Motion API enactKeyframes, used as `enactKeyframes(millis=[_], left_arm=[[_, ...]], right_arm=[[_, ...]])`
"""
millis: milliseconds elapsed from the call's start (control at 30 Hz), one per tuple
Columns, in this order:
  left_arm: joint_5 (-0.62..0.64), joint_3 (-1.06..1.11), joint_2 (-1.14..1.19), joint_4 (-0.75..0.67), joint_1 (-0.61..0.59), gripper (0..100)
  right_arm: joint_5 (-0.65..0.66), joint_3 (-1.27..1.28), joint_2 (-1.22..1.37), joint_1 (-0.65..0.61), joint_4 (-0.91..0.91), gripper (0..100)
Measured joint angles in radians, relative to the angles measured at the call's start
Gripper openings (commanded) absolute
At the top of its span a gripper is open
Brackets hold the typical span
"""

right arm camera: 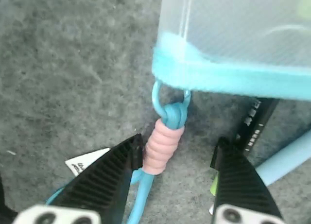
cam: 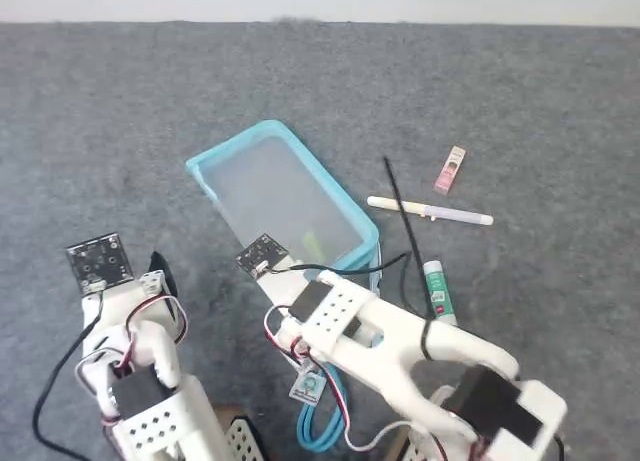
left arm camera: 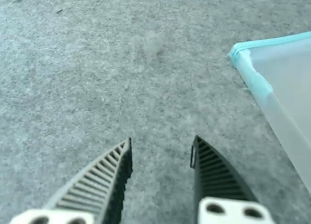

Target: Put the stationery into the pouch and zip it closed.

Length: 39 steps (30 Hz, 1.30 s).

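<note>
The translucent pouch with teal trim lies mid-table, and something green shows through it. My right gripper is open at its near corner, fingers either side of the pink bead on the teal zipper cord, not touching it. A black item and a light-blue stick lie under the pouch edge. To the pouch's right lie a white pen, a pink eraser and a green-white glue stick. My left gripper is open over bare carpet, left of the pouch corner.
Grey carpet covers the whole table. The teal cord loop and its white tag trail under the right arm. The left arm's base sits at the near left.
</note>
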Motion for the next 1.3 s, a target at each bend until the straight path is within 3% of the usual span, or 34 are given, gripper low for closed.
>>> enactKeyframes(millis=[100, 333, 600, 833, 1000, 1167, 1300], left_arm=[[0.0, 0.0, 0.0, 0.0, 0.0, 19], [0.0, 0.0, 0.0, 0.0, 0.0, 19], [0.0, 0.0, 0.0, 0.0, 0.0, 19], [0.0, 0.0, 0.0, 0.0, 0.0, 19], [0.0, 0.0, 0.0, 0.0, 0.0, 19], [0.0, -0.009, 0.0, 0.0, -0.048, 19], [-0.157, -0.009, 0.0, 0.002, 0.003, 21]], right_arm=[[0.0, -0.006, 0.012, 0.0, 0.0, 21.8], [0.032, -0.031, 0.012, 0.0, 0.052, 0.2], [0.155, -0.043, 0.012, 0.002, 0.063, 0.6], [0.361, -0.173, -0.091, 0.167, 0.193, 0.6], [0.439, -0.391, -0.218, 0.301, 0.356, 0.6], [0.46, -0.514, -0.226, 0.336, 0.434, 0.6], [0.462, -0.528, -0.226, 0.333, 0.414, 0.6]])
